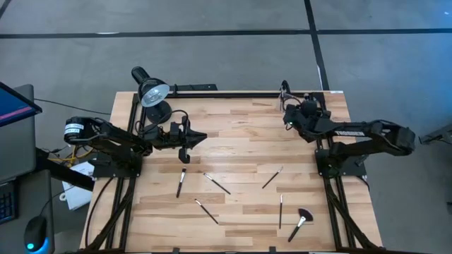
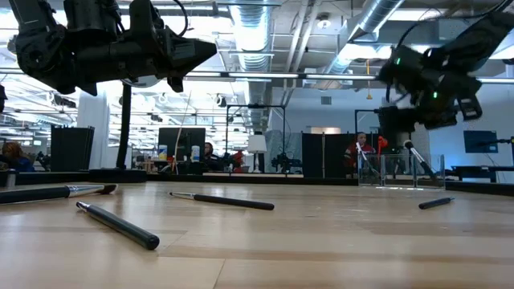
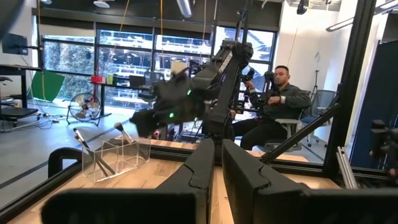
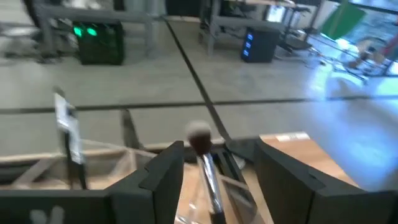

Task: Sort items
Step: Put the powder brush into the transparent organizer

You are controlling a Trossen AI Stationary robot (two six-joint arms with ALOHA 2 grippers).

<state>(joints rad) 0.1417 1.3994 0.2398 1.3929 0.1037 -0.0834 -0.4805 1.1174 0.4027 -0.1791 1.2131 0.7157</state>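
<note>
Landmark: clear plastic container [image 2: 391,170] at the far right corner of the wooden tabletop [image 1: 240,134].
Right end effector [image 4: 214,171]: poised directly above the container, fingers partly open; a silver-handled brush [image 4: 208,171] with a dark tuft stands between them, touched by neither finger.
Container contents: brushes stand upright inside, leaning on its walls; exact count cannot be told.
Left end effector [image 1: 200,137]: raised over the tabletop's left half, well away from the container, fingers clenched almost together with nothing seen between them.
Fan brush [image 1: 300,220]: wide black head, lying at the near right of the tabletop, far from the container.
Loose brush, near fan [image 1: 280,212]: just beside the fan brush, on the side away from the right edge.
Loose brush, mid-right [image 1: 272,177]: between the container and the fan brush, lying aslant.
Loose brushes, centre-left: three, one dark [image 1: 181,182], one crossing the middle [image 1: 217,183], one nearer the front edge [image 1: 207,212].
Desk lamp [image 1: 150,92]: black, at the far left corner, opposite the container.
Background: a seated person [image 3: 277,106] beyond the tabletop.
</note>
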